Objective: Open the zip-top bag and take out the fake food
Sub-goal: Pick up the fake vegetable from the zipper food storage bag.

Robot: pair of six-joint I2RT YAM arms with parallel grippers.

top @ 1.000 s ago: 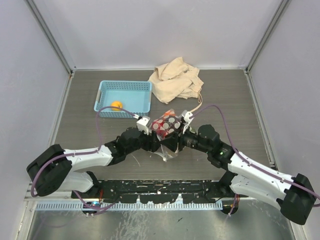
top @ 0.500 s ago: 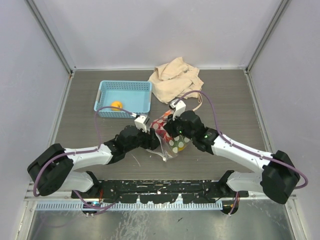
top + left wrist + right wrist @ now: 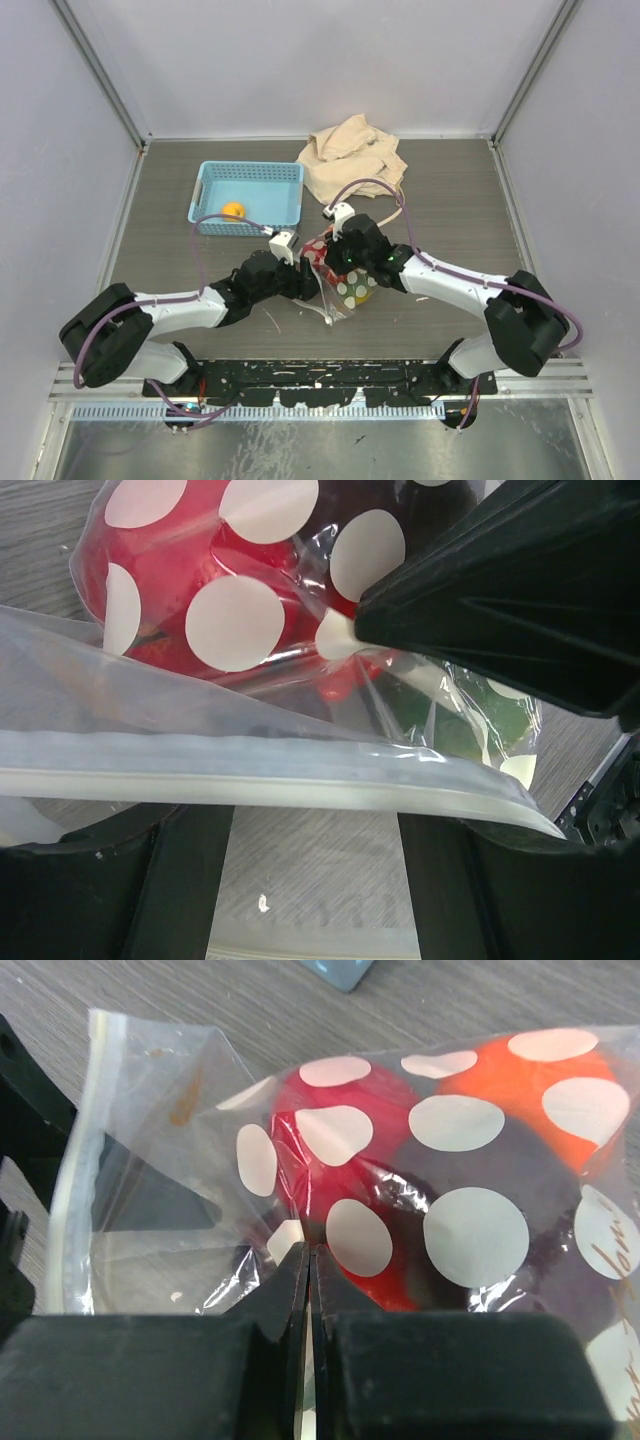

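Observation:
The zip-top bag (image 3: 342,283), clear with white dots, lies at the table's middle between both arms. Through its film I see fake food: a red piece (image 3: 340,1165), an orange one (image 3: 545,1080) and a dark maroon one (image 3: 480,1260). My right gripper (image 3: 310,1252) is shut on a fold of the bag's film beside the red piece. My left gripper (image 3: 315,835) stands open at the bag's mouth. The white zip strip (image 3: 250,775) stretches across both of its fingers, and bare table shows between them. The right gripper's black tip (image 3: 365,630) presses the film just above.
A light blue basket (image 3: 205,185) at the back left holds one orange fruit (image 3: 232,211). A crumpled beige cloth bag (image 3: 352,160) lies at the back centre. Grey walls close in the table on three sides.
My right arm has swung left over the bag and its jaws have closed on the film. The left arm has hardly moved.

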